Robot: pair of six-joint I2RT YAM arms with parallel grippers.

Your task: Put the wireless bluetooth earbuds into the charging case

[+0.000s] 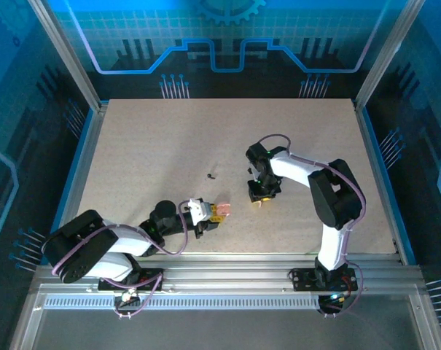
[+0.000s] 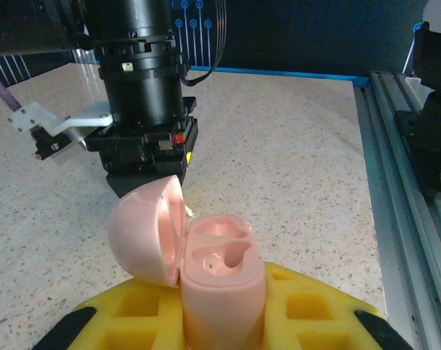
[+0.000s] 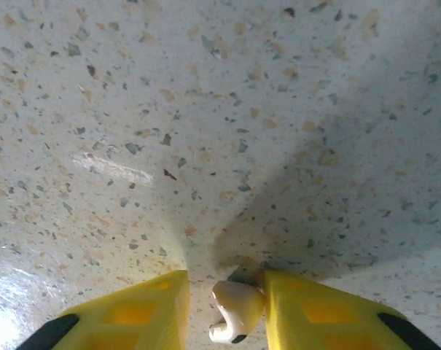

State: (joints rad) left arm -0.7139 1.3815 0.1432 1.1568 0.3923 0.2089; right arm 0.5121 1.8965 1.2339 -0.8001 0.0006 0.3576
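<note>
The pink charging case (image 2: 220, 292) stands upright with its lid (image 2: 143, 233) swung open to the left and both sockets empty. My left gripper (image 2: 220, 310) is shut on it, a yellow finger on each side; from above, the case (image 1: 221, 210) is near the table's front middle. A pale pinkish-white earbud (image 3: 236, 312) lies on the table between the yellow fingers of my right gripper (image 3: 224, 292). It touches the right finger, with a gap to the left one. That gripper (image 1: 262, 194) points straight down. A black earbud (image 1: 211, 175) lies loose on the table.
A second small dark piece (image 1: 247, 170) just left of the right arm is part of that arm. The right arm's black wrist (image 2: 143, 95) stands close behind the open case. Aluminium rails (image 1: 227, 266) border the speckled table (image 1: 154, 138) at the front.
</note>
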